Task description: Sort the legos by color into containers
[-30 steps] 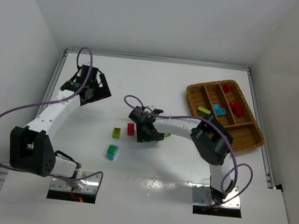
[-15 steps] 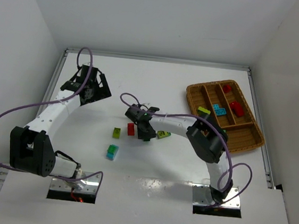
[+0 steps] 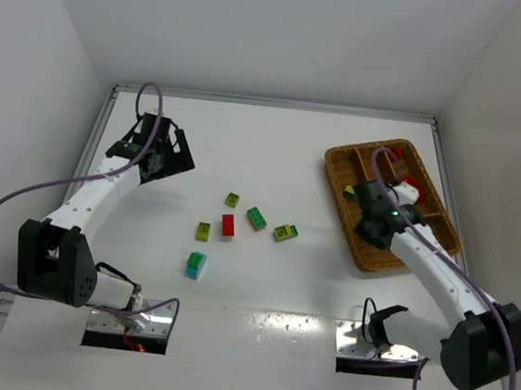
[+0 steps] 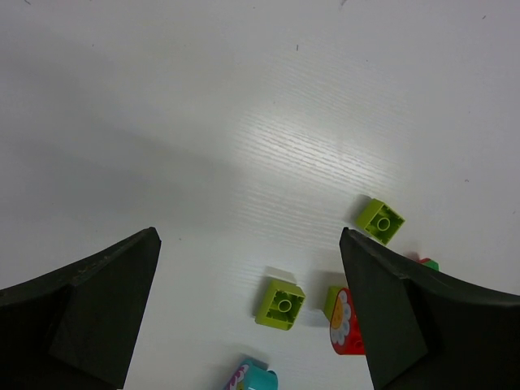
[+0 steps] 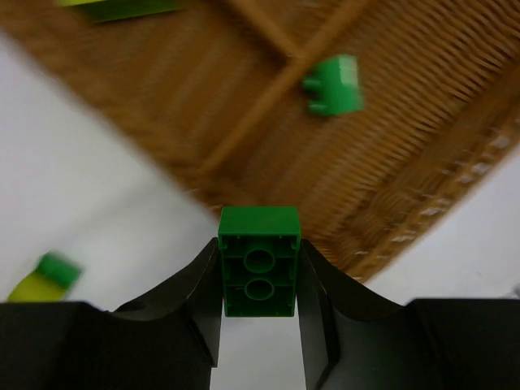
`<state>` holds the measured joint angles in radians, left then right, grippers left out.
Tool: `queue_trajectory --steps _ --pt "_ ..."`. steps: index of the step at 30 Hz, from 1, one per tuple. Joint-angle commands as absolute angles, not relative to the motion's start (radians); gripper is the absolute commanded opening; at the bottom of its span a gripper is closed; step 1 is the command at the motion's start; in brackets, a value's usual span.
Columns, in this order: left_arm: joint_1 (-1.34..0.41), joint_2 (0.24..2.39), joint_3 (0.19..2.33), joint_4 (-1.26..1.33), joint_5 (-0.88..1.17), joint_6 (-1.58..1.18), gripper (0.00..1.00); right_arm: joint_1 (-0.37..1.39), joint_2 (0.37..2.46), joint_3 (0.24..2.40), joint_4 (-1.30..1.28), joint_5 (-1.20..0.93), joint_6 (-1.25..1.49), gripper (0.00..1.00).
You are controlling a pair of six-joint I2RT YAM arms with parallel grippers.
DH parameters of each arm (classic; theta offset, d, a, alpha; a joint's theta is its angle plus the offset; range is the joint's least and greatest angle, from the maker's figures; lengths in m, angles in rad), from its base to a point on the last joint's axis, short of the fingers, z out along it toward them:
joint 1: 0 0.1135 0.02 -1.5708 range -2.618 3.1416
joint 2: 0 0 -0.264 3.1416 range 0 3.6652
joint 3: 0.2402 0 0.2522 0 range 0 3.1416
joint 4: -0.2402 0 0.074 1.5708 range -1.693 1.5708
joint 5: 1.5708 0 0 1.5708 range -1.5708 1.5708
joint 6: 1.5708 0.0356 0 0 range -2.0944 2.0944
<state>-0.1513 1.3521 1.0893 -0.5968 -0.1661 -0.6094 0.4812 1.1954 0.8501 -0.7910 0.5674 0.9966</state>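
In the right wrist view my right gripper [image 5: 260,253] is shut on a dark green lego [image 5: 260,262], held underside up above the near edge of the brown wicker tray [image 5: 406,138]. Another green lego [image 5: 333,85] lies in a compartment beyond a divider. From above, the right gripper [image 3: 379,219] hovers over the tray's [image 3: 435,237] near-left part. Red legos [image 3: 394,154] lie in the far compartments. Several loose legos remain mid-table: red [image 3: 228,225], green [image 3: 257,218], yellow-green [image 3: 203,231], cyan [image 3: 196,264]. My left gripper [image 3: 156,153] stands open at the far left, empty [image 4: 249,240].
The left wrist view looks down on yellow-green legos [image 4: 282,303] [image 4: 380,221], a red one with a flower print [image 4: 348,321] and a cyan one [image 4: 252,378]. A yellow-green lego [image 3: 285,232] lies between the loose group and the tray. White walls enclose the table.
My right arm has swung from the loose legos at mid-table over to the tray, its jaws closing on the dark green lego. The left arm has not moved.
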Motion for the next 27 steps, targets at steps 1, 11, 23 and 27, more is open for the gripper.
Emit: queue_trajectory --steps 1,11,23,27 --pt "-0.158 1.353 1.088 -0.580 -0.161 -0.598 1.00 0.287 1.118 0.760 -0.850 0.505 1.012 0.21" --pt "-0.167 1.362 1.088 -0.580 -0.152 -0.598 1.00 0.100 1.203 0.797 -0.715 0.512 0.950 0.67" --pt "-0.176 1.362 1.088 -0.580 -0.179 -0.607 1.00 0.696 1.314 0.975 -0.459 0.255 0.569 0.55" --pt "-0.176 1.362 1.088 -0.580 -0.189 -0.598 1.00 0.744 1.576 1.121 -0.518 0.177 0.526 0.69"
